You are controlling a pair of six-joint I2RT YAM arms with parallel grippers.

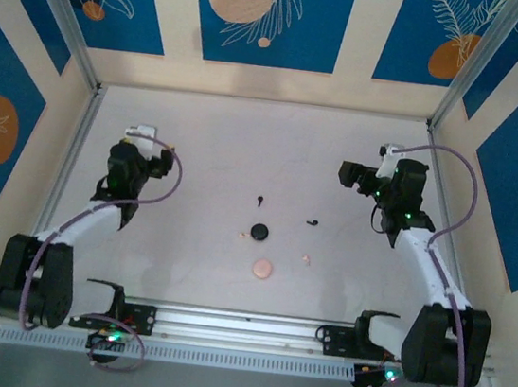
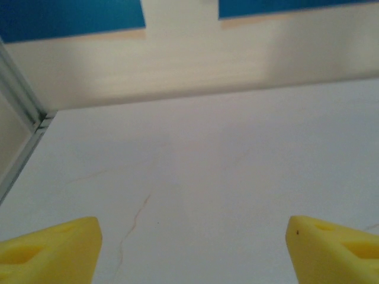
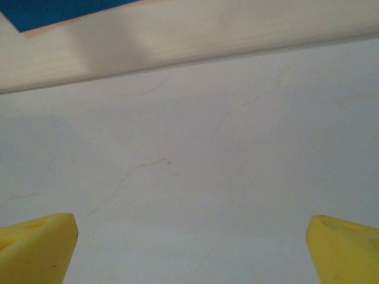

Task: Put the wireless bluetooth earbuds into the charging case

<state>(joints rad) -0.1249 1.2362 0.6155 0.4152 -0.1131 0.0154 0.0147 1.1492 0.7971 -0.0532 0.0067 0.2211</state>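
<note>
My left jaws, right jaws apart over cracked white counter (image 2: 237, 177), overhead view adds black case (image 1: 259, 231), pink case (image 1: 261, 268) at its six o'clock, earbuds (image 1: 260, 199) around, blue-patterned walls (image 1: 309, 28).

Matt white table (image 1: 246, 144) with hairline cracks; matt yellow plastic tool fingers (image 2: 47, 251)

The bottom edge cuts off the left gripper's (image 2: 193, 231) yellow fingers (image 2: 52, 251) just behind their tips, and the right gripper's (image 3: 192, 234) yellow fingers (image 3: 345, 248) likewise. From above, the black earbuds (image 1: 260, 199), between the two grippers, are mere specks. The pink earbuds (image 1: 305, 257) are faint dots, their stems unreadable. Whether the black case (image 1: 259, 231) or the pink case (image 1: 261, 268) lies open is too small to tell.
</note>
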